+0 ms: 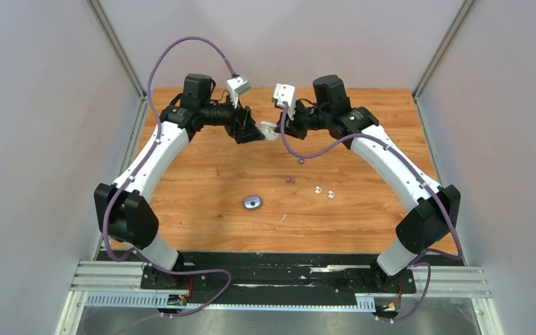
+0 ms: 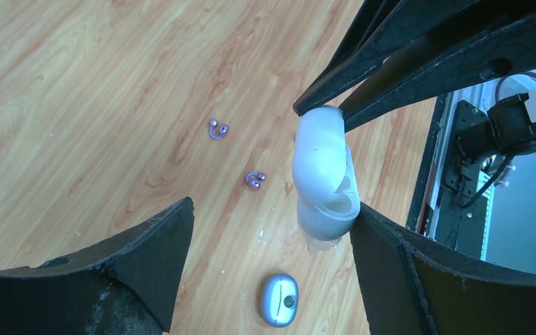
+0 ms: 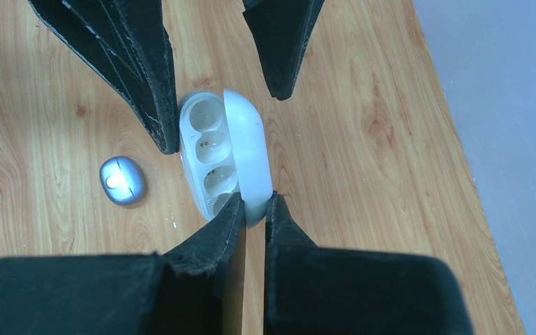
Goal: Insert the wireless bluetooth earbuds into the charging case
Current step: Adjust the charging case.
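**Nothing seated yet**

Near: blue-grey case lies shut on the table. Just beyond it, to the right: two white earbuds side by side, then two purple earbuds a little apart. Far, in the air: right gripper pinches the white case by one end, lid ajar, sockets showing. Left gripper is spread wide astride it, one finger touching.

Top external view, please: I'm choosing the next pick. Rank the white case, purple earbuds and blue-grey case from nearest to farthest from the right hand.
1. White case: pinched in the right hand, far middle.
2. Purple earbuds: on the table, toward the bases from the hand.
3. Blue-grey case: on the table, farther toward the bases, leftward.
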